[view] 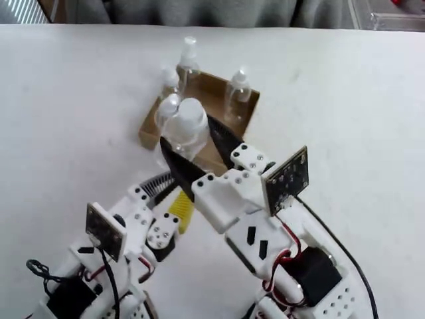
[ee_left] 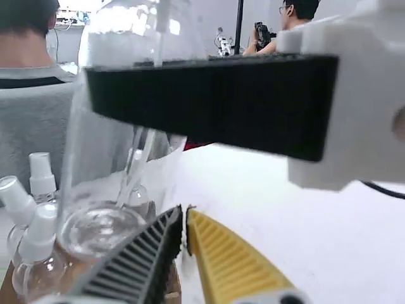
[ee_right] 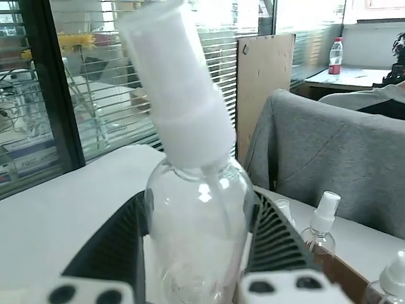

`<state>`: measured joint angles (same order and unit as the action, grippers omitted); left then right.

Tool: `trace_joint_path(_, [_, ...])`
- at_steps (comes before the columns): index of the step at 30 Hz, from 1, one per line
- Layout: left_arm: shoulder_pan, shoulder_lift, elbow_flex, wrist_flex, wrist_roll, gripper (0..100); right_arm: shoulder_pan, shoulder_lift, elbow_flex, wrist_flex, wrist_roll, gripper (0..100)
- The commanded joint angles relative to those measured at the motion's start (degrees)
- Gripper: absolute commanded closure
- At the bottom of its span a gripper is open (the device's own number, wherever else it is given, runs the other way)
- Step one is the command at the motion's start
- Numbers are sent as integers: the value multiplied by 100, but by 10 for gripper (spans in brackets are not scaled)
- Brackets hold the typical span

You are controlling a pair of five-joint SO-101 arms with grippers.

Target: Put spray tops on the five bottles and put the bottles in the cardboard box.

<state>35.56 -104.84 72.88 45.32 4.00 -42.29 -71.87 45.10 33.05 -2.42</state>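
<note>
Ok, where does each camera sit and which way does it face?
High view: fixed above the table, looking down on both arms, the cardboard box and the held bottle.
Left wrist view: on the left arm, low, facing the box past its shut left gripper.
Right wrist view: on the right arm, looking along the right gripper clamping that bottle.
Shared: all three show the held bottle.

Clear plastic, brown card, ridged plastic fingers.
The held bottle [ee_right: 196,234] is glossy see-through plastic with a matt white plastic spray top [ee_right: 180,95]. The cardboard box [view: 212,90] is dull brown. The right gripper [view: 187,131] has matt black ribbed plastic jaws. On the left gripper [ee_left: 184,218] one is black and one yellow, both ridged. The table [view: 345,100] looks smooth, matt white.
</note>
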Motion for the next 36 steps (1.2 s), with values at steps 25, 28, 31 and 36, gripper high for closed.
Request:
trace_joint_path(25, [-6273,4,2418,-774,-9,980,2290,3864,668,-3125,-422,984])
trace_joint_path(28, [-6273,13,2409,-571,-26,980,2290,4365,703,-3574,-422,984])
trace_joint_path(31, [-6255,13,2409,-545,-35,980,2255,4875,668,-3978,-422,984])
trace_joint_path(36, [-6255,13,2409,-545,-44,980,2290,5455,695,-4338,-422,984])
